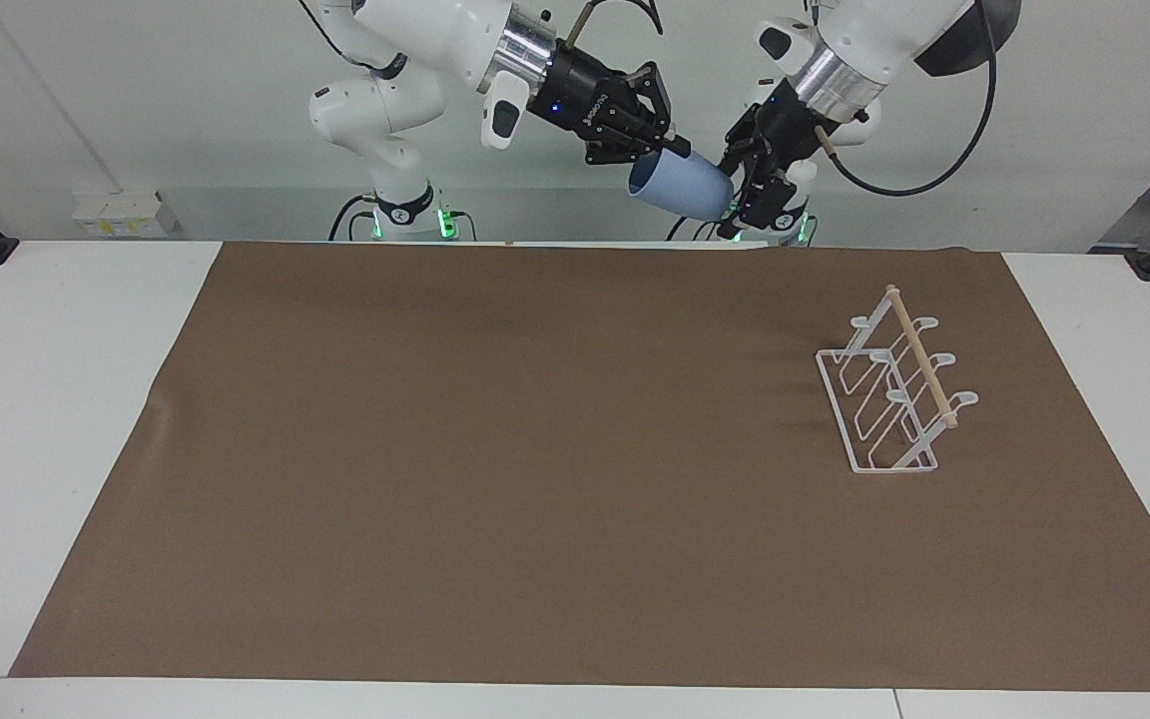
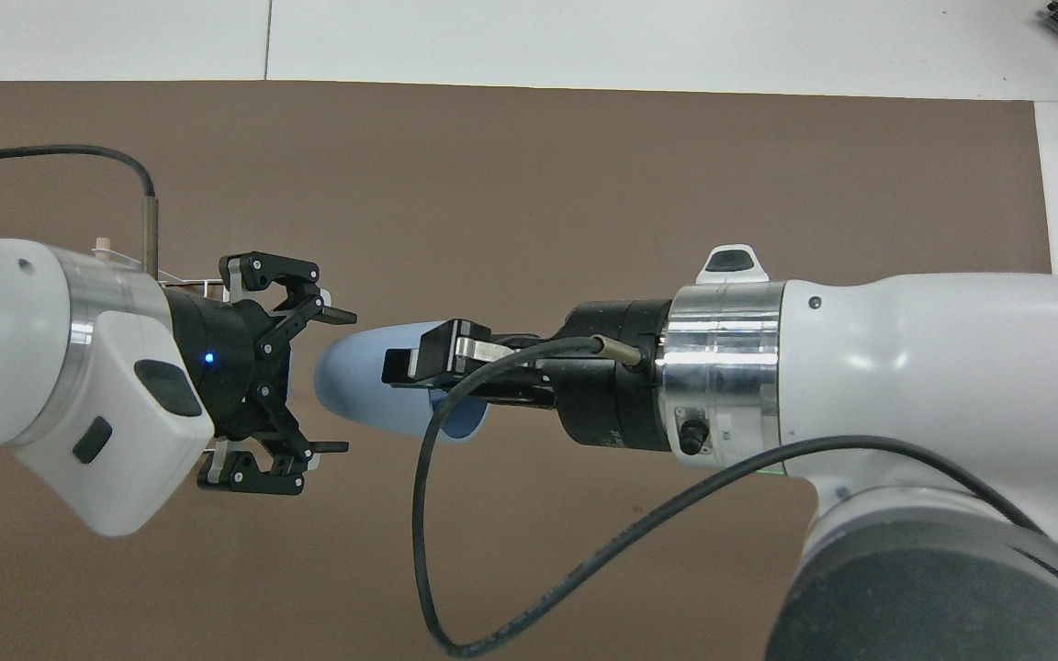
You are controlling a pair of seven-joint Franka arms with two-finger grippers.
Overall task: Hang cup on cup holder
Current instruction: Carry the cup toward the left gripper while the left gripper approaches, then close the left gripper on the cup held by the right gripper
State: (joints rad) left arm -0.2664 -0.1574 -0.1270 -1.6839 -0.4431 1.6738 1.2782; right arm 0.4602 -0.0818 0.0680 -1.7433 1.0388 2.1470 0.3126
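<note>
From where I stand across the table, the right arm comes in first: it reaches up and over the robots' edge of the brown mat (image 1: 535, 449), and the right gripper (image 1: 657, 150) is high in the air with its two fingers pressed together on the rim of the light blue cup (image 1: 683, 187). One finger is inside the mouth and one is outside. The cup lies tilted, its open mouth toward the gripper and its narrow closed base pointing toward the left arm. Next comes the left gripper (image 1: 750, 190), also raised – it faces the base of the cup, and its fingers stand wide apart with nothing between them. In the overhead view this is clear: the left gripper (image 2: 332, 381) has one fingertip on each side of the line of the cup (image 2: 359, 390), and the base of the cup is just beside the opening, but I cannot tell if it already touches anything there. More toward the left arm's end of the table stands the white wire cup holder (image 1: 889, 394) with its wooden dowel (image 1: 922, 357) on top – it rests on the mat, well apart from both grippers, and no cup hangs on it.
</note>
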